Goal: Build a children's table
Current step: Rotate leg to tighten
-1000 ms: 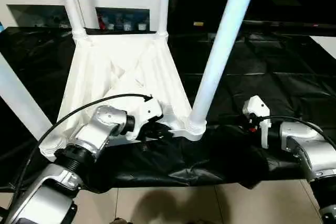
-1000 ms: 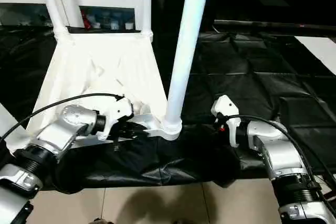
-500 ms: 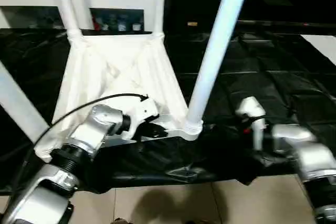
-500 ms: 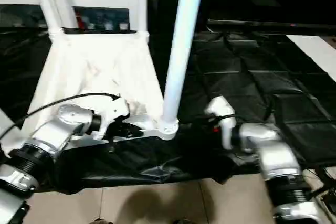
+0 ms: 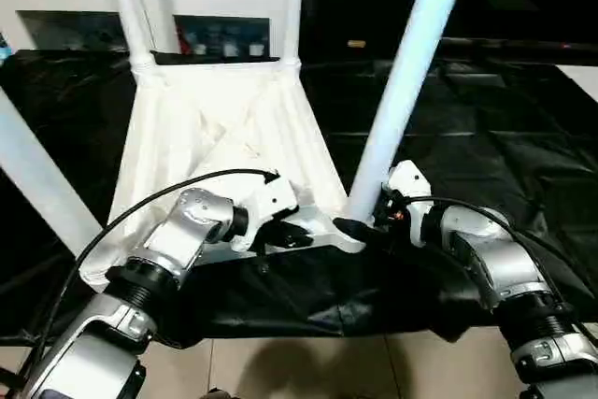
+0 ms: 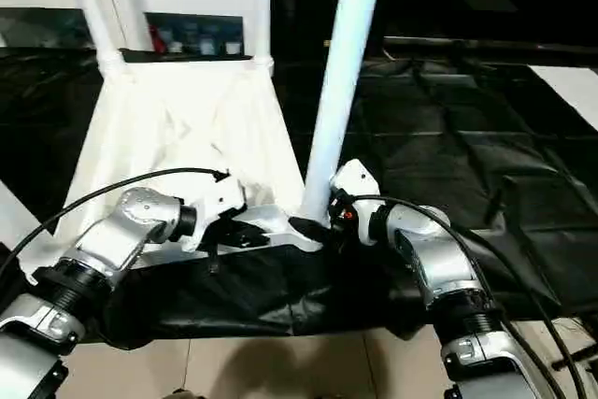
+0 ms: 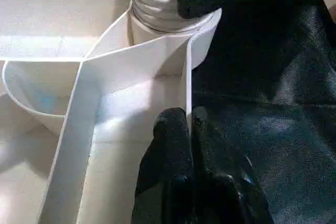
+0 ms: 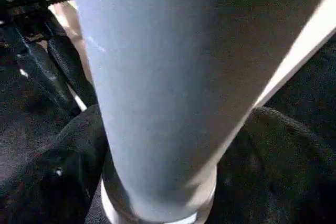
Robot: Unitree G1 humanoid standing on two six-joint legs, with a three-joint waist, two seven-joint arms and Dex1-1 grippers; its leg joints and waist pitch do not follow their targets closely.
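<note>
- Tabletop (image 5: 215, 137) lies upside down on the black sheet (image 5: 486, 128), ribs up, long axis running away from the robot.
- Four legs stand in the corner sockets, pointing up; assembly looks nearly done, flipping left.
- Left gripper (image 7: 186, 124) pinches the near rim, fingers together.
- Right gripper (image 5: 360, 229) straddles the near-right leg (image 5: 402, 91) at its base, apparently gripping.

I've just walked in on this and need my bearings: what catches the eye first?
An upside-down white tabletop lies on black sheeting, its legs pointing up. The nearest leg rises from the near right corner socket, and the right hand wraps its base. The left hand pinches the tabletop's near rim beside that socket.
</note>
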